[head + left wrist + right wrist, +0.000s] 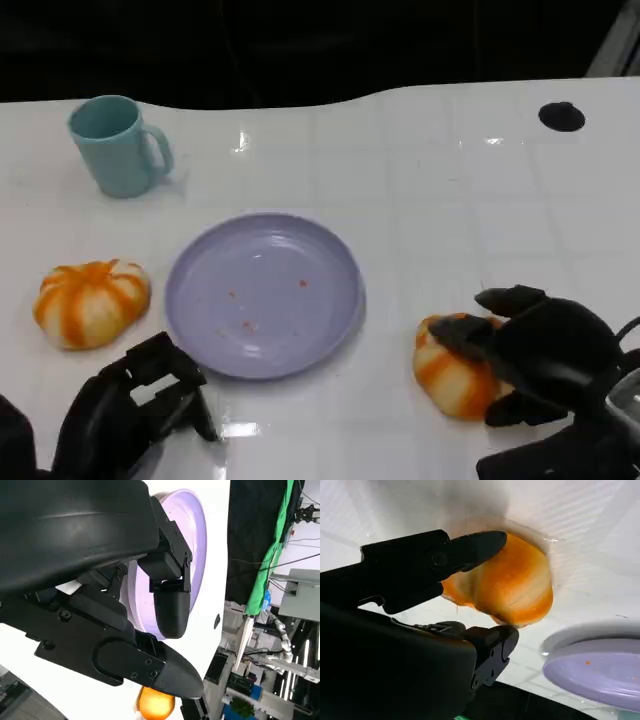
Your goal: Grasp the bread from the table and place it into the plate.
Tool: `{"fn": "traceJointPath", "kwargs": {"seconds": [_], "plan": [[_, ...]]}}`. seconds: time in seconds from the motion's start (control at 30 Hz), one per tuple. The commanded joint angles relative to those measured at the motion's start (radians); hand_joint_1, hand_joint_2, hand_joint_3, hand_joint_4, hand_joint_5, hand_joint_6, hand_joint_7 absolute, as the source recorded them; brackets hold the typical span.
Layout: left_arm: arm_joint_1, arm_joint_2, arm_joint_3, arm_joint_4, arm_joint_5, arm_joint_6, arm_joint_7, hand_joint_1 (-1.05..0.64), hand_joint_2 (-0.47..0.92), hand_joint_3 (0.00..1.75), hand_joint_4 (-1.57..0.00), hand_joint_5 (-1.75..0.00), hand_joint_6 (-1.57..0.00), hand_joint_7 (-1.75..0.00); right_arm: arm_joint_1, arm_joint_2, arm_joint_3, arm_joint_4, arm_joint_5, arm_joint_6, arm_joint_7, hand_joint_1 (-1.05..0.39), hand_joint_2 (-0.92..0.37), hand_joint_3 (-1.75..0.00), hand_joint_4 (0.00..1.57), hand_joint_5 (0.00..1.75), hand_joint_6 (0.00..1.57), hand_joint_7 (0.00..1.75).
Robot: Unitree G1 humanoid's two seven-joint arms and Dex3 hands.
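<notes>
An orange-and-white striped bread [448,378] lies on the white table right of the lilac plate [265,295]. My right hand [545,355] is over it and grips it, one finger [470,550] across its top and another [492,645] against its lower edge; the bread [512,587] still touches the table. The plate's rim [592,667] is close beside it. My left hand [130,410] hovers low at the plate's near left, fingers [170,605] shut and holding nothing, with the plate [196,540] just beyond them.
A second striped bread [90,300] sits left of the plate, and an orange bun [155,703] shows past the left hand. A teal mug [118,145] stands at the back left. A small black disc [561,116] lies at the back right.
</notes>
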State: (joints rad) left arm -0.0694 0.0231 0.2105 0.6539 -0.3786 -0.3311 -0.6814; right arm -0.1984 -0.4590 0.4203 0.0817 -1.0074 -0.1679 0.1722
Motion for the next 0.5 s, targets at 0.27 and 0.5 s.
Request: {"fn": "traceJointPath", "kwargs": {"seconds": [0.27,0.5], "plan": [[0.017,0.005,0.005,-0.011,-0.005,0.011,0.007,-1.03,0.77,0.00,-0.76,-1.69,-0.72,-1.38,-0.086,0.030,0.061,0.166,0.018,0.007,-0.056,-0.48,-0.92,-0.07,0.55,0.15,0.57,0.08],[0.019,0.002,0.005,-0.012,-0.003,0.007,0.008,-1.04,0.78,0.00,-0.77,-1.69,-0.73,-1.35,-0.149,0.068,0.093,0.342,0.039,-0.036,-0.222,-0.31,-0.92,-0.17,0.81,1.26,1.13,0.11]]}}
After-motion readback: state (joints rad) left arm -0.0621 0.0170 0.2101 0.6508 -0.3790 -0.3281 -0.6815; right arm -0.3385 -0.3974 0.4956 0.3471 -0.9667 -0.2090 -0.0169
